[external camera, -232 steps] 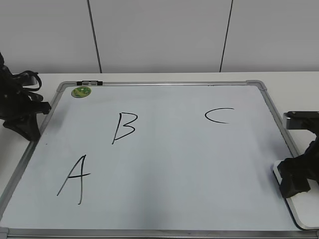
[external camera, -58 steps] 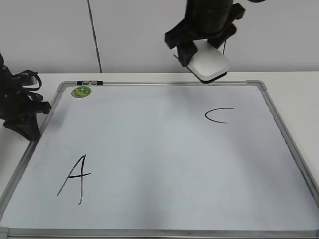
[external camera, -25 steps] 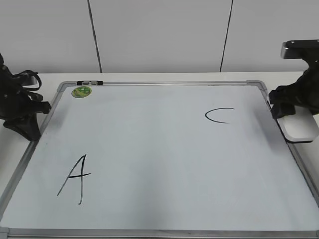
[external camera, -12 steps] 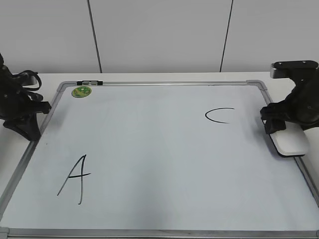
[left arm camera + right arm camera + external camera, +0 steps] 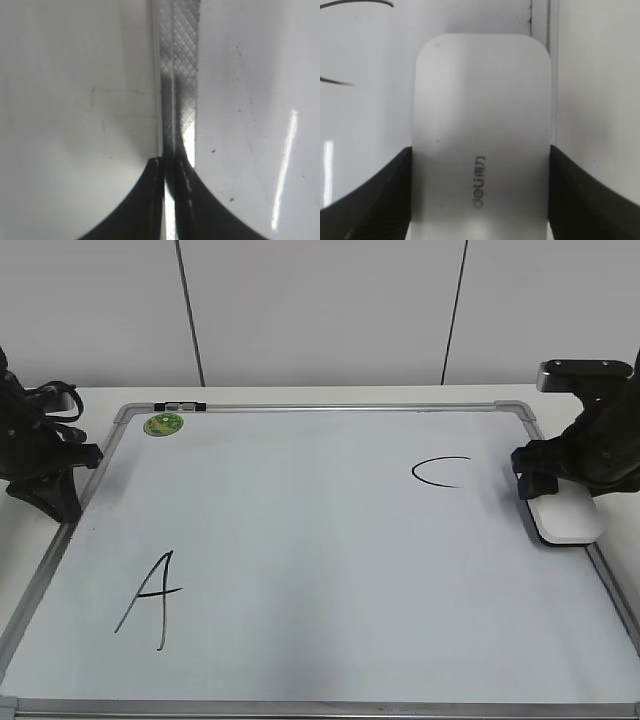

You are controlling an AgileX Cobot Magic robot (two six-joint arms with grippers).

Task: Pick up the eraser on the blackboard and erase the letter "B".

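The right gripper (image 5: 480,200) clasped the eraser (image 5: 566,519) between its fingers, low over the blackboard (image 5: 330,570) edge. No "B" showed; erasing looked done. Next: set it down and let go. The left gripper (image 5: 170,200) sat clenched, empty.

The blackboard (image 5: 330,570) carries two hand-drawn black marker letters: a slanted capital "A" (image 5: 150,600) at its lower left and a flattened "C" (image 5: 440,472) toward its upper right. No "B" can be read on it. On the glossy top of the white eraser (image 5: 481,140), small grey lettering reads "deli" (image 5: 479,192), followed by a few smaller characters too small to make out. The round green magnet (image 5: 163,424) bears a pattern that cannot be read.
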